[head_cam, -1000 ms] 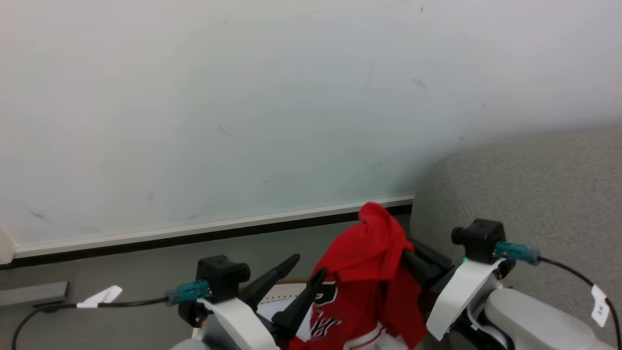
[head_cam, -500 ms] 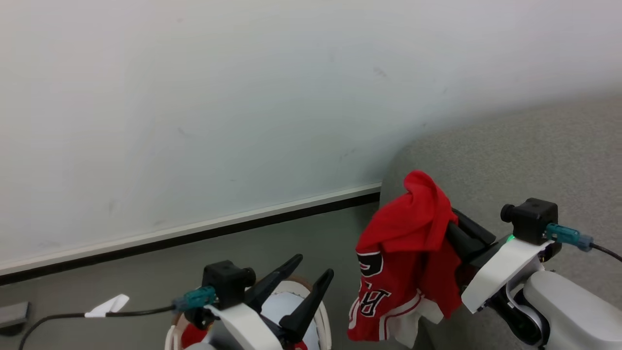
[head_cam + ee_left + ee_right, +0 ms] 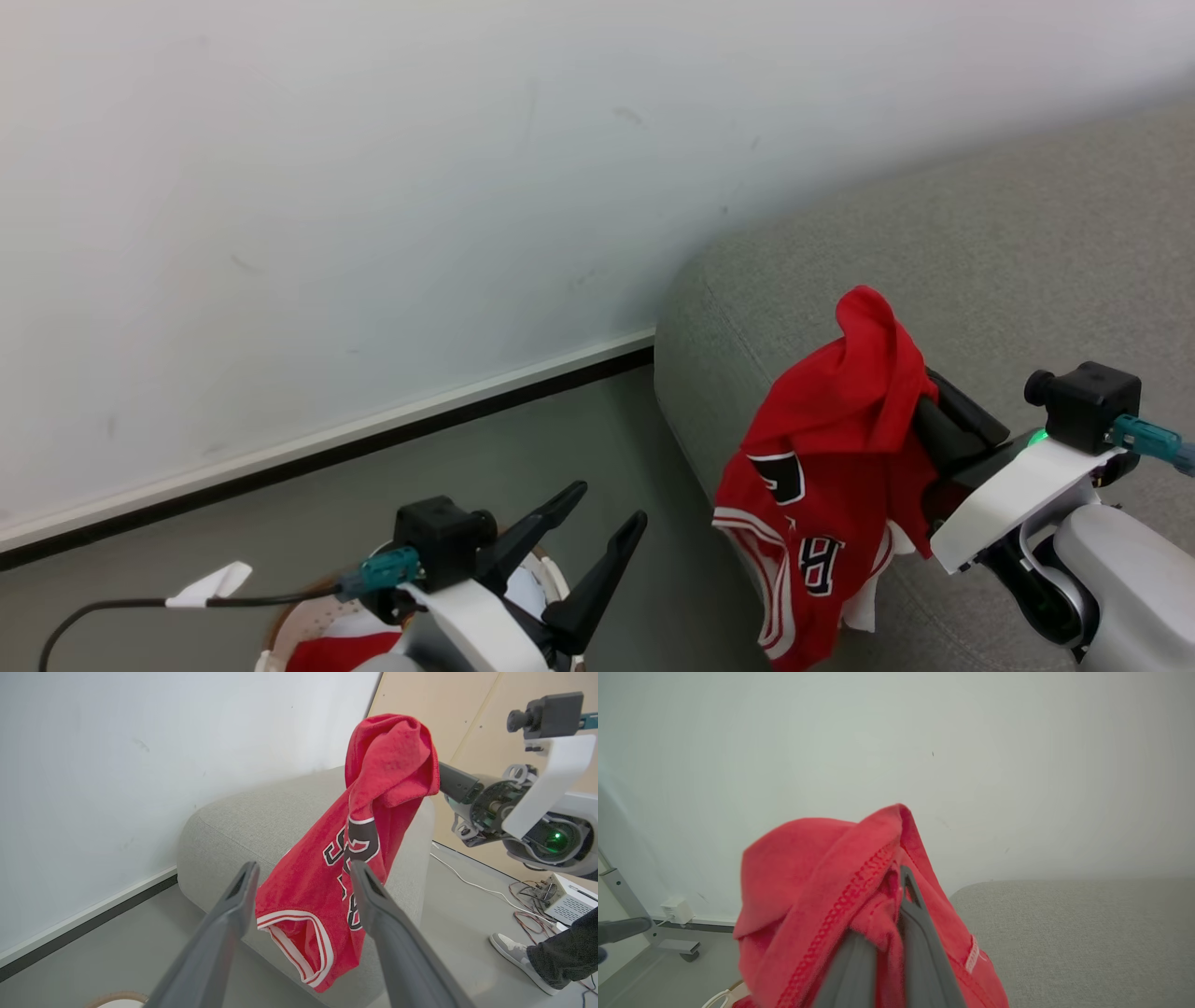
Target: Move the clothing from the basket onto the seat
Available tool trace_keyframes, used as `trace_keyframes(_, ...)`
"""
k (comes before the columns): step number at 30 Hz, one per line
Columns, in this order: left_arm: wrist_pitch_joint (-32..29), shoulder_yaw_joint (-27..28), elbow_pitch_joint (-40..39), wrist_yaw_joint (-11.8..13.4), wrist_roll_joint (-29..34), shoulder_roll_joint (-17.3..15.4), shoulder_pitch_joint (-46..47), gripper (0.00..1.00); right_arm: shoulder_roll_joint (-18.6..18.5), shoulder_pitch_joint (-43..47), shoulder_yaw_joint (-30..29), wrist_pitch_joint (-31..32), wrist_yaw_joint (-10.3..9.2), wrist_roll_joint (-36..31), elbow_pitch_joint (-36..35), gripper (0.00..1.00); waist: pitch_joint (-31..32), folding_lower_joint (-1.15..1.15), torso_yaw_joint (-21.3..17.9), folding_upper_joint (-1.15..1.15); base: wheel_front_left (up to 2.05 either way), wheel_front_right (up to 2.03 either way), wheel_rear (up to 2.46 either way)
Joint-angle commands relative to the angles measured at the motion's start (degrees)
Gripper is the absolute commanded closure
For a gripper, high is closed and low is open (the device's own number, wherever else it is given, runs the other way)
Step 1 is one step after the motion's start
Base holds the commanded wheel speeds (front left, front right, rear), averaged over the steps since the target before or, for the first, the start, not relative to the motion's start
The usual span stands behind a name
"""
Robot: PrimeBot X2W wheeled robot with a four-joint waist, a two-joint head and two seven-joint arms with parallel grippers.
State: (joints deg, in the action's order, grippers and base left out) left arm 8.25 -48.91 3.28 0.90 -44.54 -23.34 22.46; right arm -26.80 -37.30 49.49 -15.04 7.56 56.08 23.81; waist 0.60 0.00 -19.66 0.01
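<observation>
While the right gripper (image 3: 889,914) was clamped shut on a bunched fold of the red jersey (image 3: 831,448), the cloth draped over its fingers and hung down below them, covering the fingertips in the head view. The right wrist view, looking along those fingers, gave the grip itself: two dark fingers pressed close together with red fabric and a stitched hem pinched between them. Beyond and beneath this gripper lay the grey seat (image 3: 1027,233), the jersey hanging at its rounded end; whether the hem touched the upholstery could not be told. The left gripper (image 3: 609,504) stood wide open with nothing in it, well apart from the jersey. Under its wrist, the head view showed the basket (image 3: 289,625) with a red garment (image 3: 336,649) lying inside. The left wrist view looked out between the spread fingers at the jersey's other face, with black-and-white lettering and a white-striped hem, and caught a sliver of the basket's brown rim at its bottom edge. Out past the right arm it also took in a person's shoe (image 3: 509,947) and a white box (image 3: 565,900) with cables on the floor.
</observation>
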Motion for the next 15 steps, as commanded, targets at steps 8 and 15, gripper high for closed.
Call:
trace_keyframes(8, -0.5, 0.4, -1.2, 0.0, 1.2, -1.3, 2.7, 0.0, 1.1, -1.4, -6.5, -0.2, -0.14, -3.7, 0.9, 1.0, -5.0, 0.0, -0.3, -0.01, 0.0, 0.0, 0.0)
trace_keyframes(15, -3.4, 1.8, -4.5, -1.3, 3.7, -4.5, 10.3, 0.0, 3.1, -9.6, -20.0, -0.2, -0.14, -10.0, 3.5, 1.0, -18.0, 0.0, 3.2, -0.01, 0.0, 0.0, 0.0)
